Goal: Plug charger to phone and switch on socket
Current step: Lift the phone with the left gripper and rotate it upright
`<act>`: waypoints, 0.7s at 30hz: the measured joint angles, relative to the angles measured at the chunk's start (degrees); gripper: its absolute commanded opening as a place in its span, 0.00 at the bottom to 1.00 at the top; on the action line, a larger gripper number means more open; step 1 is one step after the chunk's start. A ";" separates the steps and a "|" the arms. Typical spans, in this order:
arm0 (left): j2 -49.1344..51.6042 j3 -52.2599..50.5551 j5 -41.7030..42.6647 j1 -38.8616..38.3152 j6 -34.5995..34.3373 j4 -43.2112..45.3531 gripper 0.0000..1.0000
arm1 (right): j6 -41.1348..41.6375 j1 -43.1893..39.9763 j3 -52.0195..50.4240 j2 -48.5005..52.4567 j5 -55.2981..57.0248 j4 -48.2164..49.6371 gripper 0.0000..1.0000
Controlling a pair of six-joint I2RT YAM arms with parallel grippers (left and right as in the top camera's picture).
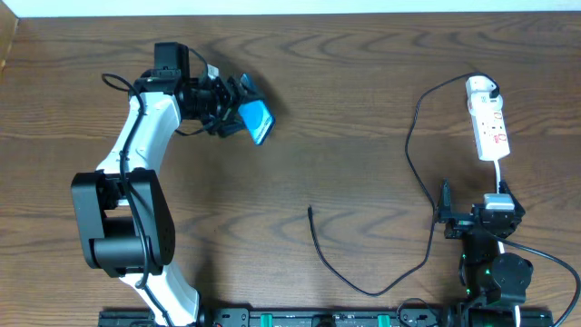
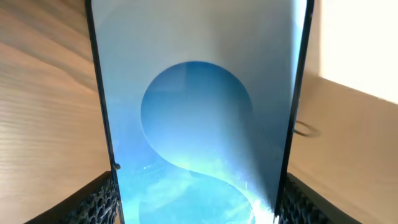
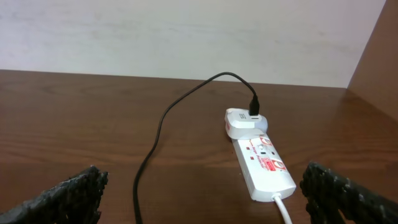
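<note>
My left gripper [image 1: 238, 111] is shut on the phone [image 1: 257, 121] and holds it tilted above the table at the upper left. The phone's blue screen [image 2: 199, 124] fills the left wrist view, between both fingers [image 2: 196, 205]. The socket [image 1: 488, 123], a white strip with red markings, lies at the far right; it also shows in the right wrist view [image 3: 264, 165]. The charger's white plug [image 3: 244, 122] sits in the socket's far end. Its thin black cable [image 1: 418, 173] loops down to a free tip [image 1: 310, 211] on the table's middle. My right gripper [image 1: 472, 218] is open and empty, just short of the socket.
The socket's own white lead [image 3: 283, 208] runs back between my right fingers [image 3: 202, 202]. A pale wall [image 3: 186, 34] backs the far table edge. A black rail [image 1: 318, 318] lines the front edge.
</note>
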 measured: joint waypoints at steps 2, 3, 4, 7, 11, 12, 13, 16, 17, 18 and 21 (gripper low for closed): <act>0.00 0.00 4.81 0.00 -6.05 2.12 0.08 | 0.00 0.00 0.00 0.00 0.02 0.00 0.99; 0.00 0.00 8.74 0.00 -10.45 3.85 0.08 | 0.00 0.00 0.00 0.00 0.00 0.00 0.99; -0.02 -0.02 10.78 0.00 -12.85 4.90 0.08 | 0.00 0.00 0.00 0.00 0.00 0.00 0.99; -0.02 -0.02 18.14 0.00 -20.81 9.27 0.08 | 0.00 0.00 0.00 0.00 0.00 0.00 0.99; -0.02 -0.02 26.23 0.00 -30.16 13.88 0.08 | 0.00 0.00 0.00 0.00 0.00 0.00 0.99; -0.02 -0.02 27.74 0.00 -32.26 14.12 0.08 | 0.00 0.00 0.00 0.00 0.00 0.00 0.99; -0.02 -0.02 28.79 0.00 -33.90 14.14 0.08 | 0.00 0.00 0.00 0.00 0.00 0.00 0.99; -0.02 -0.02 30.73 0.00 -37.05 14.16 0.08 | 0.00 0.00 0.00 0.00 0.00 0.00 0.99; -0.02 -0.02 31.08 0.00 -37.83 14.14 0.08 | 0.00 0.00 0.00 0.00 0.00 0.00 0.99; -0.02 -0.02 31.30 0.00 -38.25 14.16 0.08 | 0.00 0.00 0.00 0.00 0.00 0.00 0.99; -0.02 -0.02 31.85 0.00 -39.30 14.14 0.08 | 0.00 0.00 0.00 0.00 0.00 0.00 0.99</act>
